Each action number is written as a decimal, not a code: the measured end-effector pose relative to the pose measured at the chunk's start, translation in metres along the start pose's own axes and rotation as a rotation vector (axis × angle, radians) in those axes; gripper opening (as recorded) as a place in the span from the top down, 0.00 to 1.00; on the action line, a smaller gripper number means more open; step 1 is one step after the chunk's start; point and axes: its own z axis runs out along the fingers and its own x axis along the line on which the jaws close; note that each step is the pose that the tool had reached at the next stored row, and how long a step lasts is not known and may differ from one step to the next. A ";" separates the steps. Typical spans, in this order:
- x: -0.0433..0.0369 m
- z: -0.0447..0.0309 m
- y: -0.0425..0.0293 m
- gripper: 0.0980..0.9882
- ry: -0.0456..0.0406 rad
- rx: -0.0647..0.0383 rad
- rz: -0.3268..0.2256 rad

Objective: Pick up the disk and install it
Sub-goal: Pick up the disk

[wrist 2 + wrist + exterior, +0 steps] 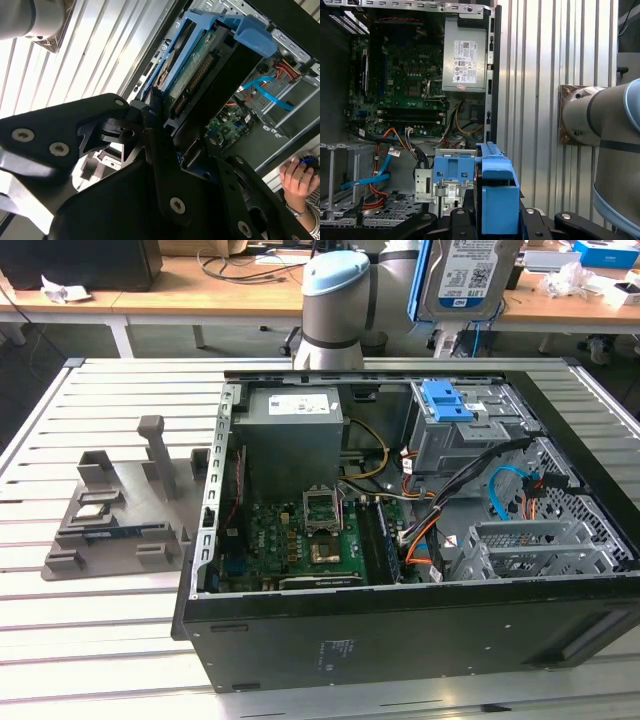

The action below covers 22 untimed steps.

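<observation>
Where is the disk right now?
In the exterior view the disk hangs at the top edge beside the arm, above the open case's blue drive bay.

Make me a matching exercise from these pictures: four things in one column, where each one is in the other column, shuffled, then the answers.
1. the disk
2. power supply box
3. grey fixture
4. blue cable

A. on the slatted table, outside the computer case
B. in the case, next to the motherboard
C. held in the gripper, above the case
D. in the case, by the drive cages

Pairs: 1-C, 2-B, 3-A, 4-D.
</observation>
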 end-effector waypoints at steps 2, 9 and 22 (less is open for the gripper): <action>0.0048 -0.0001 0.0002 0.70 -0.0001 0.000 0.000; 0.0150 -0.0003 0.0005 0.70 0.0000 0.000 0.000; 0.0340 -0.0007 0.0012 0.70 0.0000 0.000 0.000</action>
